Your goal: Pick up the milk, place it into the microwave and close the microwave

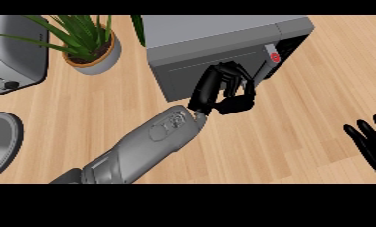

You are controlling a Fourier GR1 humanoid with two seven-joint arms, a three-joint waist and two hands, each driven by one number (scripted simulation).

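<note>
1. The wooden surface (95, 116) is seen from steeply above, and everything else is carried on it.
2. The microwave (220, 47) is set at the far middle; its door (209, 69) appears nearly or fully closed against the body, with the control panel (283, 52) and a red mark at its right end.
3. The left forearm (158, 136) is stretched diagonally from the lower left toward the door.
4. A grey appliance (22, 52) is cut off at the left edge, with a dark round rim (9, 141) below it.
5. A potted plant (92, 47) stands just left of the microwave.
6. The left robot hand (224, 91) is laid against the door front with its fingers bent and nothing gripped; exact contact cannot be told.
7. The right robot hand (363, 139) is rested at the right edge, fingers straight and open.
8. The milk is not visible anywhere; it is judged to be inside the microwave, out of sight.
9. The closing step is judged to be in hand: the push is best kept square to the door, near its free edge, until it is seated flush, and the microwave should not be slid along the surface.
</note>
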